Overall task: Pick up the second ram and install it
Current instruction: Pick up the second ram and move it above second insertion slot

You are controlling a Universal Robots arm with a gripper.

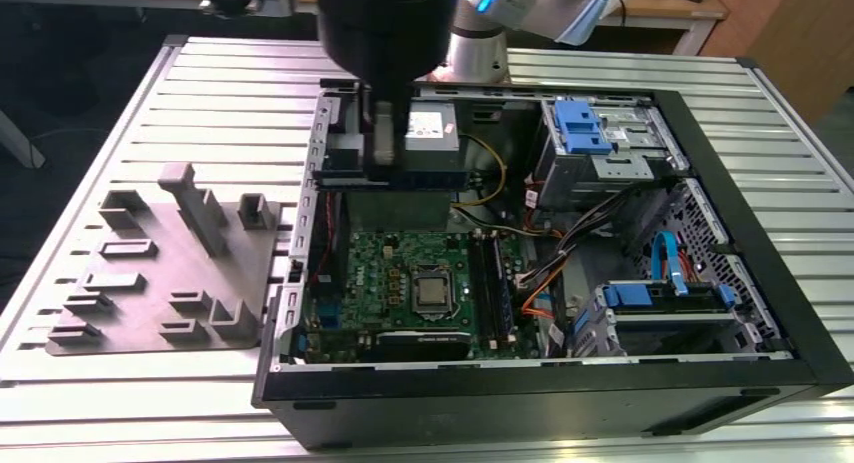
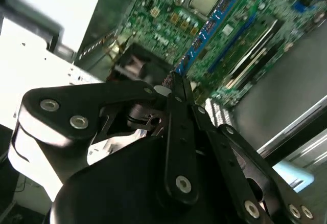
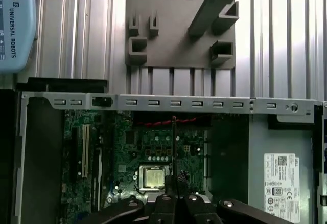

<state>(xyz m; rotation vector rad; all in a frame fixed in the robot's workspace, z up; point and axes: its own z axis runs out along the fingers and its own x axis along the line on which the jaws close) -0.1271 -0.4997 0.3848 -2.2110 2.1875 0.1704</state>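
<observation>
My gripper (image 1: pixel 384 163) hangs over the open computer case, above the far edge of the green motherboard (image 1: pixel 400 283) and beside the power supply (image 1: pixel 434 133). It is shut on the second ram (image 1: pixel 420 178), a long dark stick hanging level under the fingers. In the first wrist view the ram (image 3: pixel 174 142) shows edge-on as a thin dark line running out from the gripper (image 3: pixel 176 197) over the board. The black memory slots (image 1: pixel 491 288) lie nearer the exterior view's right, past the processor socket (image 1: pixel 431 288). In the second wrist view the gripper (image 2: pixel 176 93) is shut, and a green stick seems to sit in one slot (image 2: pixel 245 47).
A grey fixture plate (image 1: pixel 160 273) with upright blocks lies on the slatted table at the exterior view's left, outside the case wall (image 3: pixel 168 103). Drive cages with blue latches (image 1: pixel 587 133) and loose cables (image 1: pixel 534 283) fill the case's right side.
</observation>
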